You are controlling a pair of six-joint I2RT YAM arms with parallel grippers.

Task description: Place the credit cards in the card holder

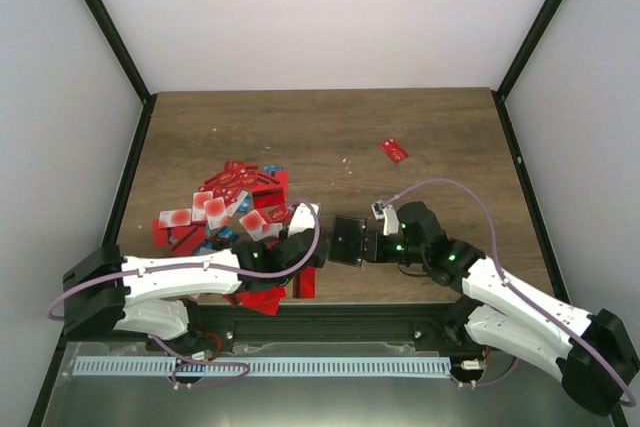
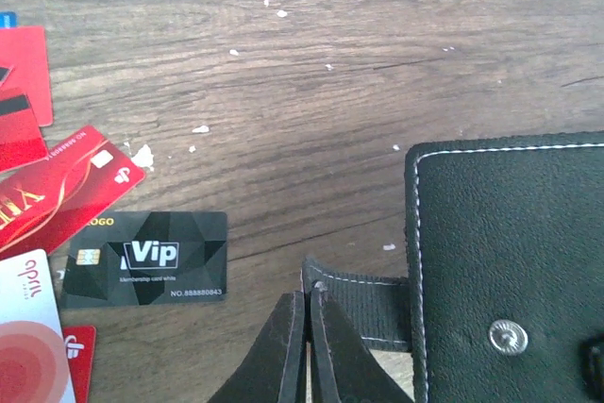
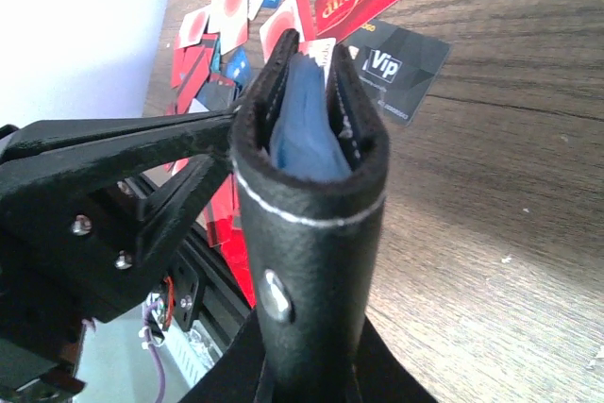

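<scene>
The black card holder (image 1: 348,241) is gripped from both sides between the two arms, near the front edge of the bench (image 1: 420,117). The right hand (image 3: 307,370) is clenched on its folded spine end, and the metal snap stud (image 3: 276,294) faces that wrist camera. The left hand (image 2: 306,318) has its fingers pressed together on the holder's short strap (image 2: 363,304). The holder's two leaves stand slightly parted, with something blue (image 3: 302,139) between them; whether that is a card or the lining I cannot tell. The credit cards (image 1: 225,207), mostly red, lie in a loose heap to the left of the holder, partly under the left arm. A black Vip card (image 2: 146,257) lies flat at the heap's edge, apart from the holder. One red card (image 1: 394,150) lies alone farther back on the right
</scene>
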